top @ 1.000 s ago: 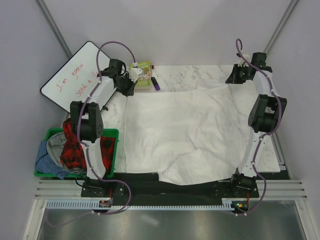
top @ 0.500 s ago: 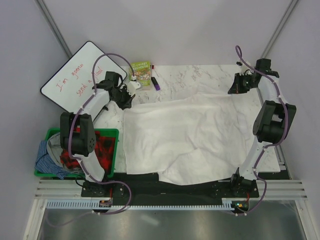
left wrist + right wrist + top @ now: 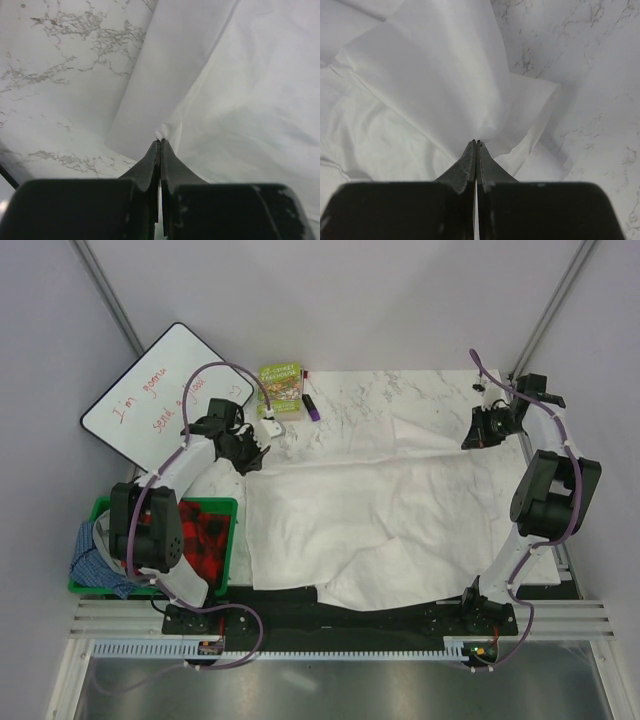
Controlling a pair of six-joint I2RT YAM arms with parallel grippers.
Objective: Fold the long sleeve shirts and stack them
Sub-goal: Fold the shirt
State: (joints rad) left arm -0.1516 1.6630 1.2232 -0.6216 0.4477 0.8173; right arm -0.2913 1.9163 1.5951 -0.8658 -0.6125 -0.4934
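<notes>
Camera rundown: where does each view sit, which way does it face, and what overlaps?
Top external: above and behind the bases, looking down on the marble table and white shirt; both arms show whole.
Left wrist: on the left arm, looking along the left gripper, shut on the shirt's edge.
Right wrist: on the right arm, looking along the right gripper, likewise shut on cloth.
Shared: all three see shirt and marble.

Top view high, wide, wrist views close, facing down — all share white shirt (image 3: 380,510)
</notes>
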